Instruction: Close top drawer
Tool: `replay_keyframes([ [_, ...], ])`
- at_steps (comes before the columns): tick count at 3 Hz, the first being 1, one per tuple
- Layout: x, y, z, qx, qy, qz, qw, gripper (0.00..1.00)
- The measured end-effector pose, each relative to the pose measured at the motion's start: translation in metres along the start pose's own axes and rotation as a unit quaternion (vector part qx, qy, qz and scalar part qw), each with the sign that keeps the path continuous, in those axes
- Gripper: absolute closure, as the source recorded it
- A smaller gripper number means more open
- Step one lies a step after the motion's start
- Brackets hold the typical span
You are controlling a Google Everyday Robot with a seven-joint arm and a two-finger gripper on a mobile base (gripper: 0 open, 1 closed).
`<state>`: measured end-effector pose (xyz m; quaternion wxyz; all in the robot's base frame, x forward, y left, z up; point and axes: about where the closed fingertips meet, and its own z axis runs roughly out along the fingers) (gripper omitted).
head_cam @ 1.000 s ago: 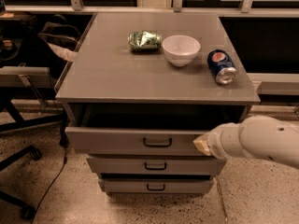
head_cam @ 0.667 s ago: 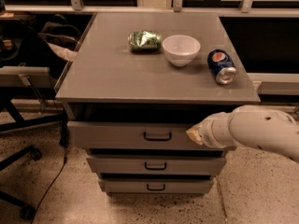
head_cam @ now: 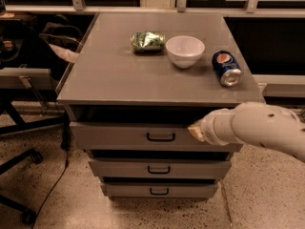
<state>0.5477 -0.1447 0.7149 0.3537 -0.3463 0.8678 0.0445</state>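
The top drawer (head_cam: 119,136) of the grey cabinet stands slightly pulled out, with a dark gap under the cabinet top. Its flat grey front carries a small black loop handle (head_cam: 160,137) at the centre. My gripper (head_cam: 195,130) is at the end of the white arm (head_cam: 257,128) coming in from the right. Its tip rests against the right part of the top drawer's front, to the right of the handle.
On the cabinet top (head_cam: 105,75) lie a green can (head_cam: 147,41), a white bowl (head_cam: 185,50) and a Pepsi can (head_cam: 226,68) on its side. Two lower drawers (head_cam: 159,169) sit below. A chair base (head_cam: 21,209) and cable are at left.
My arm has moved left along the drawer front and pushed in. The top drawer has slid inward, and the gap above it has narrowed.
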Motion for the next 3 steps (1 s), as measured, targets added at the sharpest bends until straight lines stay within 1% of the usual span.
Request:
replay_keyframes([
  [1, 0.011, 0.002, -0.003, -0.001, -0.002, 0.010, 0.9999, 0.50],
  [2, 0.028, 0.006, -0.018, 0.001, -0.009, 0.023, 0.9997, 0.27],
  [3, 0.033, 0.004, -0.023, 0.003, -0.010, 0.027, 0.9996, 0.00],
])
